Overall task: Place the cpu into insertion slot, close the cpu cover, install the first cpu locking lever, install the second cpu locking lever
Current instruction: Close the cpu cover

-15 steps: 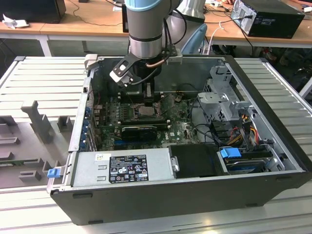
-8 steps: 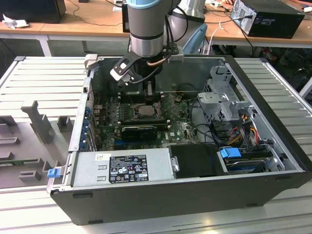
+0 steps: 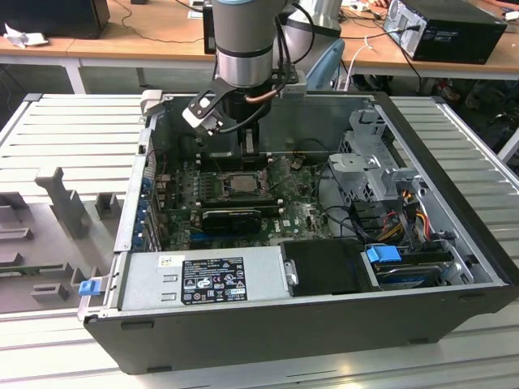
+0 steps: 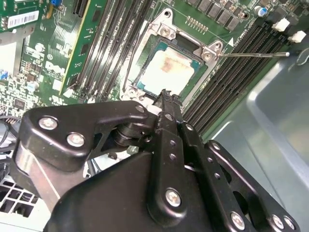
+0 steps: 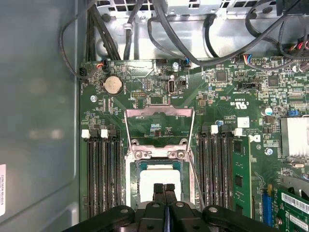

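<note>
One gripper (image 5: 164, 186), fingers (image 5: 158, 194) pressed together, tips over the cpu (image 5: 157, 173), cpu seated flat in the insertion slot (image 5: 130, 181), cpu cover (image 5: 159, 113) swung open, green board (image 5: 222, 96) showing through its cut-out, thin metal lever (image 4: 251, 54) angled out over the black memory slots (image 4: 227, 82)

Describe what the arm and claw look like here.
The arm is a silver-grey cylinder with a pale blue band, and a black cable runs alongside it. The claw is matte black, made of jointed link bars studded with silver screws.
</note>
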